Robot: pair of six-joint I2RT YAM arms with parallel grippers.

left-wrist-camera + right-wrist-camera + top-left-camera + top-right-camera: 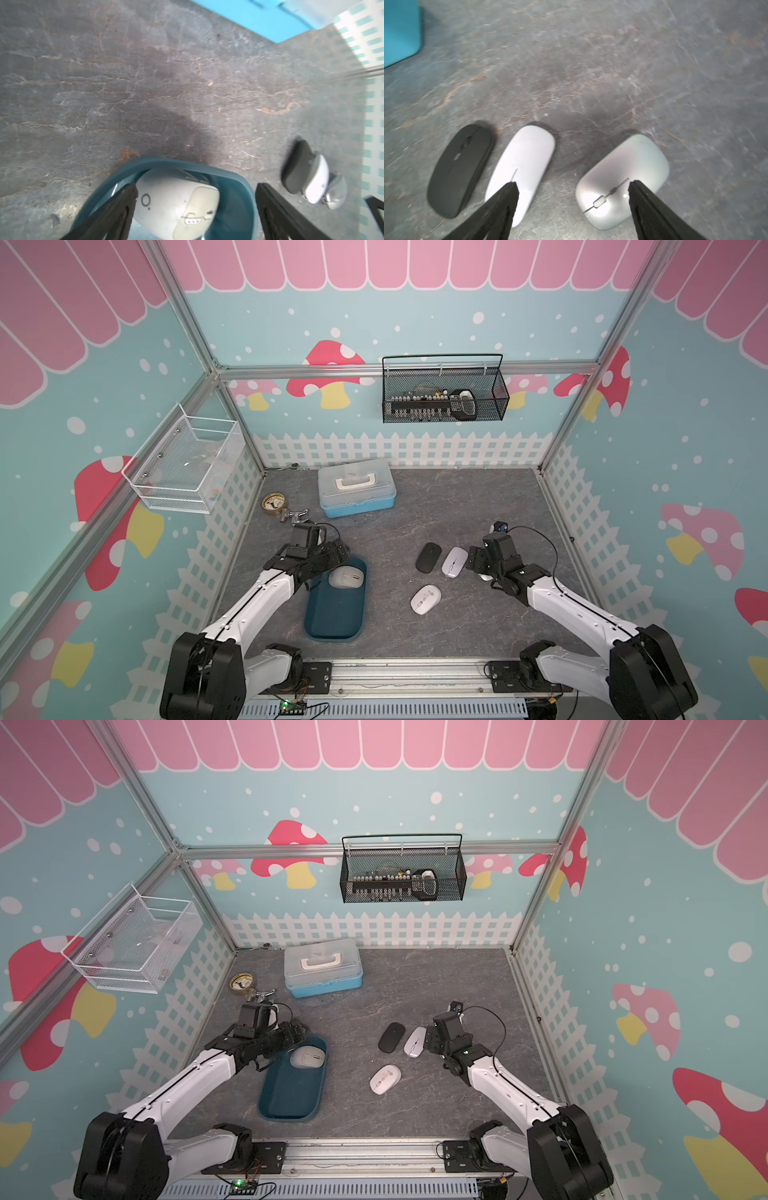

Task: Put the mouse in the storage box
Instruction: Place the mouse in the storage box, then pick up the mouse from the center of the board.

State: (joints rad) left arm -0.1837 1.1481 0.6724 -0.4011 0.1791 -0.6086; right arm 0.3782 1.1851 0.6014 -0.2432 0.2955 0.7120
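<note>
Storage box (332, 620): dark teal shallow tub on the grey tabletop (457, 506), on the left arm's side, long axis running from near edge to far. Grey mouse (347, 577): lying inside the tub at its far end, free of any grip. Left fingers (116, 214): spread wide over that far end, one on each side of the grey mouse; both fingers are up above the mouse, clear of it. Right fingers (500, 207): spread wide and holding nothing, low over the tabletop, one tip above the pale lilac mouse (454, 562), the other above the silver mouse (623, 180), which the arm mostly hides in both top views. Black mouse (428, 557): just beside the lilac one, on the side away from the silver, lying parallel to it. White mouse (425, 599): on its own, nearer the front edge, between the tub and the right arm. Light-blue case (356, 489) with white handle: closed, at the back of the tabletop. Roll of tape (275, 503): far left corner. Black wire basket (444, 393): hung on the back rail, with small items I cannot make out. White mesh basket (183, 464): fixed to the left wall
</note>
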